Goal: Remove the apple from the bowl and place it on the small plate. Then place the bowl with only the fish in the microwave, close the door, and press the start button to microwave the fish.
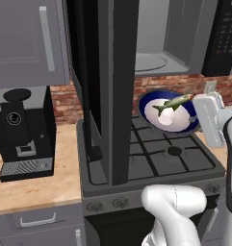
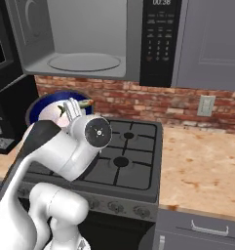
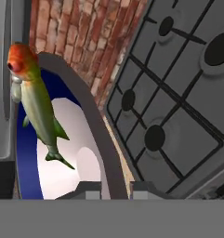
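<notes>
A: Where's the bowl [image 1: 171,114]?
B: Tilted above the stove [image 1: 156,153], under the open microwave [image 2: 85,44], fish [image 3: 39,107] inside; gripper [image 3: 114,190] clenched on its rim at 3 o'clock.
A: Anything hidden?
B: The door [image 1: 118,86] just clears the bowl's left edge; fingertips are cut off.

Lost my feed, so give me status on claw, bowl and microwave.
Claw shut on bowl rim, bowl tipped, above stove. Fish inside. Microwave door open; nothing seen blocking.
</notes>
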Available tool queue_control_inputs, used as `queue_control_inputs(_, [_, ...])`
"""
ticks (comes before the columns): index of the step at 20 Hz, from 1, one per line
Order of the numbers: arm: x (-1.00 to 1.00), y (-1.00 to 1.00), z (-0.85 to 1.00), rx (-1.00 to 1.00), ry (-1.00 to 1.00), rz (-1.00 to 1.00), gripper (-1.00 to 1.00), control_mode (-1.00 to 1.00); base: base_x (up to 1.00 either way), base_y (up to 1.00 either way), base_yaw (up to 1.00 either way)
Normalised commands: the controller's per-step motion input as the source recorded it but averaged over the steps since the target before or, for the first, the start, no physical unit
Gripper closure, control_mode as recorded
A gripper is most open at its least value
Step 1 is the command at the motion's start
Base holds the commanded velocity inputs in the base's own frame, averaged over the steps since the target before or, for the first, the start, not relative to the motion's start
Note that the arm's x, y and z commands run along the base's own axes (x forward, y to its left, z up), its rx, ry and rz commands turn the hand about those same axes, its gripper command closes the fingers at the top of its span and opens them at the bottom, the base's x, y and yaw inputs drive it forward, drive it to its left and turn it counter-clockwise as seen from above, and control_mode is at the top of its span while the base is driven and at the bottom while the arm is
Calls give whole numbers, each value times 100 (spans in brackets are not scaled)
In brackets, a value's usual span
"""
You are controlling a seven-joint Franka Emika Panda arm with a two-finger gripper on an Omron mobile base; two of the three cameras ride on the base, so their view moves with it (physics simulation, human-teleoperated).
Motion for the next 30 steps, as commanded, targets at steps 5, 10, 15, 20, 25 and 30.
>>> queue_control_inputs(5, [20,26,85,3,-2,-12,100,-100,0,0,0])
queue_control_inputs(10, [67,26,50,0,0,-23,100,-100,0,0,0])
queue_control_inputs(15, [67,12,27,3,-1,-20,100,-100,0,0,0])
queue_control_inputs(20, [73,3,23,7,-1,-14,100,-100,0,0,0])
queue_control_inputs(25, [87,0,3,8,0,-3,100,-100,0,0,0])
queue_control_inputs(30, [92,2,0,8,1,0,100,-100,0,0,0])
